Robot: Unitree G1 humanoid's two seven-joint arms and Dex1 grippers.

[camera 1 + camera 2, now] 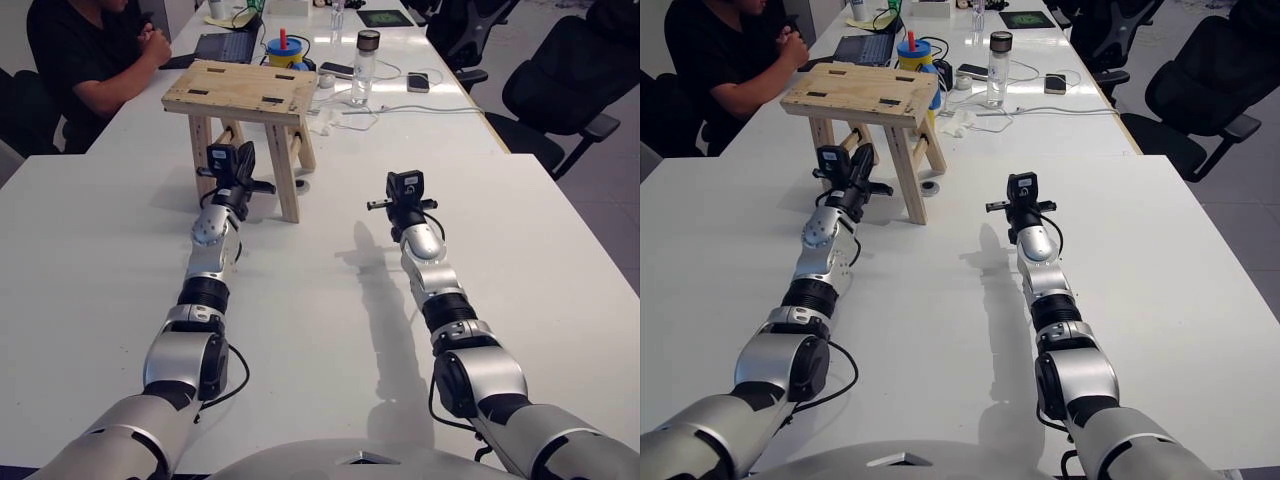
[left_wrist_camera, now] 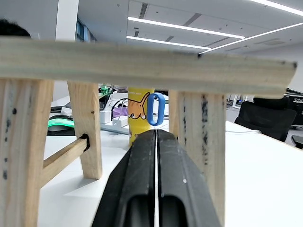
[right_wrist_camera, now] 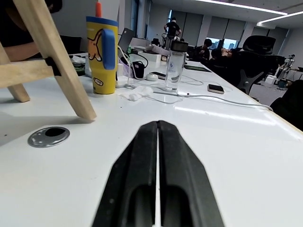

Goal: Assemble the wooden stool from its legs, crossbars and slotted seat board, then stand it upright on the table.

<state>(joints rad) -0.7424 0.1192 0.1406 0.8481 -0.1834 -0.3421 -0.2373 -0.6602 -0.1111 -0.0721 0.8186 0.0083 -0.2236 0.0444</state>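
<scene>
- Wooden stool (image 1: 240,92) stands assembled and upright, just ahead of the closed, empty left claw (image 2: 156,142).
- Right claw (image 3: 157,130), also closed, is well apart from it.
- Task looks done; next, simply back both arms clear.

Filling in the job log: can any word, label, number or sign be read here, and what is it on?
No text is readable in these views.
On the yellow cup: a cartoon drawing, no words.
On the water bottle: nothing legible.
On the laptop: too small to read.
On the stool: bare wood, no print visible.
</scene>
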